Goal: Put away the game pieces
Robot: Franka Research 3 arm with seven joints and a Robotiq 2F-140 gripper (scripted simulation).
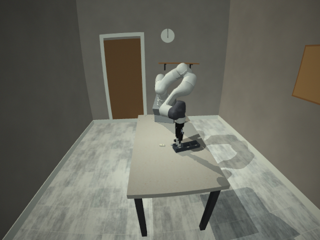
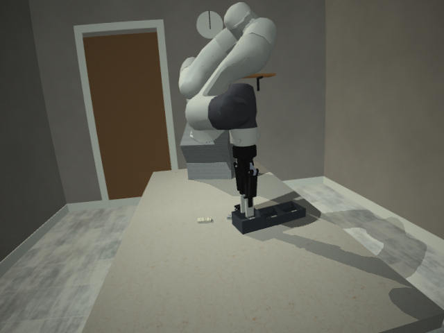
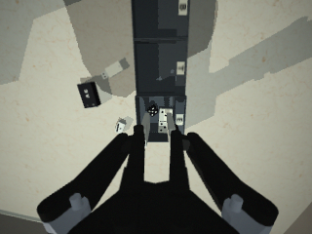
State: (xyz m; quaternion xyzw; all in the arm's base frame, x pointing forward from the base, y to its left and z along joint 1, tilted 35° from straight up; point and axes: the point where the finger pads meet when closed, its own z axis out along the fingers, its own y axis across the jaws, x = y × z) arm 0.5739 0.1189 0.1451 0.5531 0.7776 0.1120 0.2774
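My gripper (image 3: 158, 120) hangs over the near end compartment of a dark three-part bin row (image 3: 160, 63), fingers a little apart with nothing between them. In that compartment lie a white domino (image 3: 163, 120) and a black die (image 3: 152, 110). I cannot read the compartment's label (image 3: 179, 118). Another white domino (image 1: 162, 145) lies on the table left of the bin row (image 1: 186, 146); it also shows in the exterior view (image 2: 205, 220). In the top and exterior views the gripper (image 2: 248, 213) reaches down into the bin row's near end (image 2: 268, 216).
A small black cassette-like box (image 3: 89, 94), a small white piece (image 3: 120, 126) and a small grey piece (image 3: 114, 68) lie on the table just left of the bin row. The arm's grey base block (image 2: 206, 157) stands at the table's far end.
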